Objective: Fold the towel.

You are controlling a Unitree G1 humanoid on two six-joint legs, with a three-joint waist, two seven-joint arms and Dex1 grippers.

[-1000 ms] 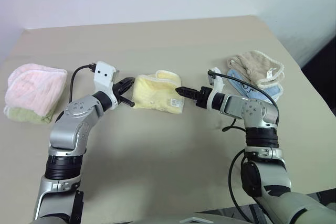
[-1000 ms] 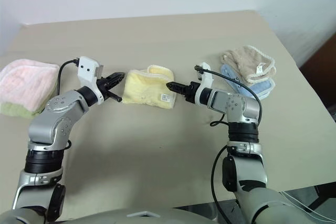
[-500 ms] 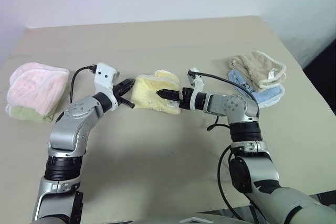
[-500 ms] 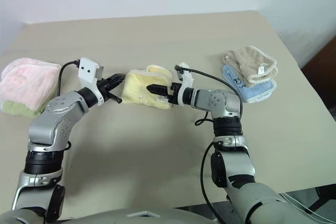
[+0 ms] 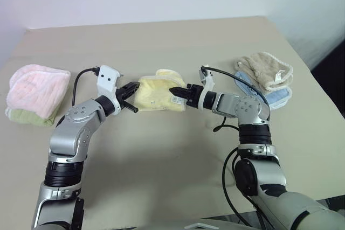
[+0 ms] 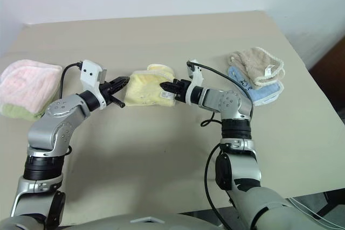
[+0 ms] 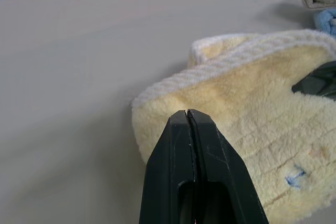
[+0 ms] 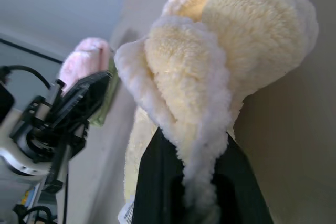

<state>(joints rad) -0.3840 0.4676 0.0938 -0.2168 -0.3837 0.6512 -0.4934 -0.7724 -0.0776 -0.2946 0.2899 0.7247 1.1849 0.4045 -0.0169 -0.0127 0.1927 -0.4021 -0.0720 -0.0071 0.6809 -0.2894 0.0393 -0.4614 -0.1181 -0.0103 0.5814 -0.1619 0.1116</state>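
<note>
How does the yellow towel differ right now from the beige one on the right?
The yellow towel is pinched at one end, by the right claw; the beige towel is untouched. The yellow towel sits mid-table by itself; the beige one lies on a blue cloth. Both are bunched terry cloth.

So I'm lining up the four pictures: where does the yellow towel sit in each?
Left eye view: towel mid-table, between left end effector and right end effector.
Right eye view: towel centre, same place.
Left wrist view: towel just past the shut black fingertips.
Right wrist view: towel edge pinched between the fingers.
Shared landmark: the pink towel at the table's left.
</note>
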